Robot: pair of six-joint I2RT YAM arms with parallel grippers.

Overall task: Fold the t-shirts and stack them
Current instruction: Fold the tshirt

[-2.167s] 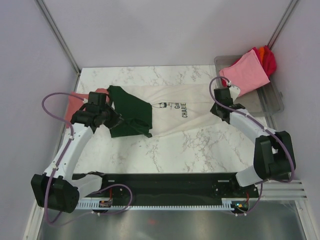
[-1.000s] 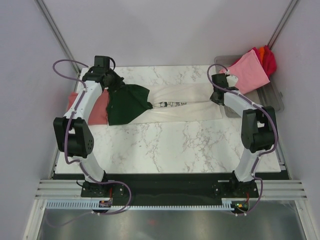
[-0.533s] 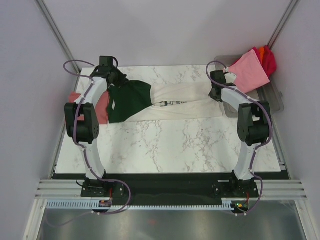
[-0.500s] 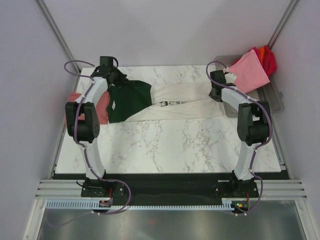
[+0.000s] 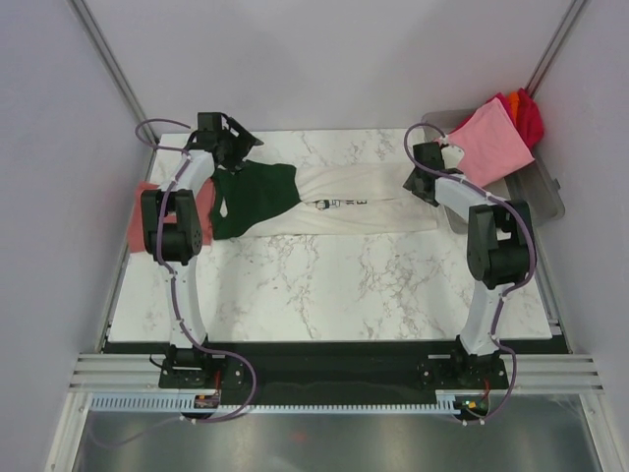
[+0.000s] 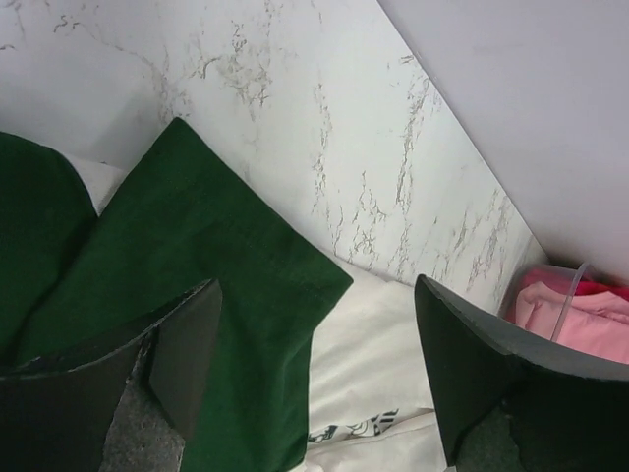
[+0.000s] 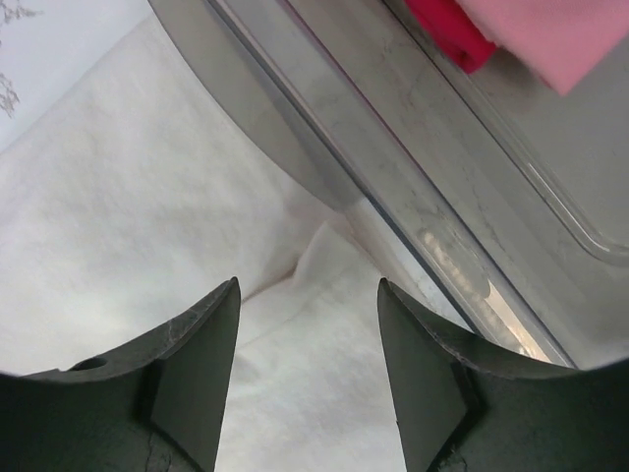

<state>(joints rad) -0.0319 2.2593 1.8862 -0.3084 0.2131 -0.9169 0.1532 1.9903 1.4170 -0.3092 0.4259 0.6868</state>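
Pale walls close in a white marble table (image 5: 324, 285), and I count two t-shirts on it. The cream-white t-shirt (image 5: 378, 205) lies as a long band across the far half, print facing up. Its dark green sleeves are folded in at its left end. The brick-red t-shirt (image 5: 136, 211) sits further left of it, past the green. One clear bin (image 5: 539, 192) lies against the cream shirt's right end, holding a pink cloth (image 5: 486, 143) and red and orange ones behind it. There are two claws. The left gripper (image 6: 316, 285) is spread wide over the green cloth at the cream shirt's left end – nothing pinched. The right gripper (image 7: 307, 285) is spread above its right end, beside the bin wall – nothing between its fingers.
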